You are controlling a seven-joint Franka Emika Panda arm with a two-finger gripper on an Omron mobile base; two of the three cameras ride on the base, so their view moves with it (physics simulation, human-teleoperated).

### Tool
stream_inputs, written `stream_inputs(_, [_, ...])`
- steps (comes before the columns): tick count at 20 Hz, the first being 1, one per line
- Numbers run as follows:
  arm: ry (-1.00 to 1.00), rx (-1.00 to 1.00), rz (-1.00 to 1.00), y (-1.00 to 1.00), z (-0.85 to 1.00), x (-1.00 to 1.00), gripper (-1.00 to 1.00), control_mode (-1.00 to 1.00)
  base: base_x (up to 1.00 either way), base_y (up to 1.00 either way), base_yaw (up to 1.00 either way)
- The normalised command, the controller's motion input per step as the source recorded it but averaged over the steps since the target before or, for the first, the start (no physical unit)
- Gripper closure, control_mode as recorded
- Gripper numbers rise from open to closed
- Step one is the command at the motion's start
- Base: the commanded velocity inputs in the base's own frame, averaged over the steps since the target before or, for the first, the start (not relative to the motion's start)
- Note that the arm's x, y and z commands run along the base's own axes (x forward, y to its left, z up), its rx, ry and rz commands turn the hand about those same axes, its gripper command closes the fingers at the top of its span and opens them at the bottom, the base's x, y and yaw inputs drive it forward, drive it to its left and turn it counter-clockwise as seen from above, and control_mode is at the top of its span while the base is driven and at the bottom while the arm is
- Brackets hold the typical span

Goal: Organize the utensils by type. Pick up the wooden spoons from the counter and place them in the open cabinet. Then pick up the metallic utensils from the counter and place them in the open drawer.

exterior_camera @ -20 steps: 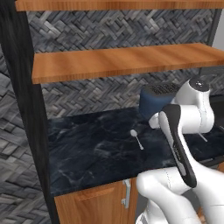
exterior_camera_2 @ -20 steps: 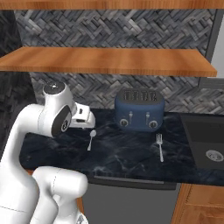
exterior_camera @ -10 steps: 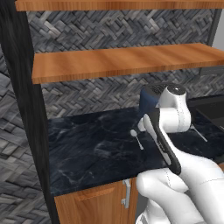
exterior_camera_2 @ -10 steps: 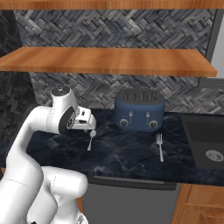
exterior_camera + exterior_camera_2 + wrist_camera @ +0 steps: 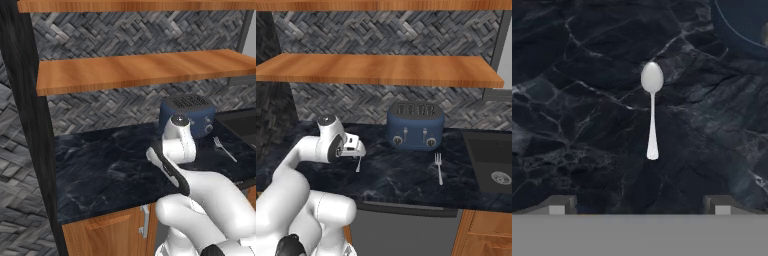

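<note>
I hover released jaws above the metal spoon (image 5: 651, 107) lying flat on the desk (image 5: 577, 125); I should descend straight, straddling its thin handle.

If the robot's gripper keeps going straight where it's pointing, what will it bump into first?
Probably the silver spoon, lying flat on the black counter right ahead of the open gripper. Nothing seems in between, though depth is hard to judge.

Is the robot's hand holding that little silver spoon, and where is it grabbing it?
No, nothing is held. The gripper is open and hangs above the metal spoon, which lies flat on the black counter between the two fingertips, apart from both.
</note>
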Motion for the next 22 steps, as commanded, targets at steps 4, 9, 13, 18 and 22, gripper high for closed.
stream_inputs(4, [0.03, 0.0, 0.0, 0.0, -0.32, 0.45, -1.0, -1.0, 0.0, 0.0, 0.0])
stream_inputs(9, [0.04, 0.0, 0.0, 0.0, -0.23, 0.33, -1.0, -1.0, 0.0, 0.0, 0.0])
stream_inputs(13, [0.11, 0.0, 0.0, -0.01, -0.32, 0.21, -1.0, -1.0, 0.0, 0.0, 0.0])
stream_inputs(18, [0.06, 0.0, 0.0, -0.06, -0.39, 0.25, -1.0, -1.0, 0.0, 0.0, 0.0])
stream_inputs(22, [0.0, -0.01, 0.0, -0.02, -0.33, 0.25, -1.0, -1.0, 0.0, 0.0, 0.0])
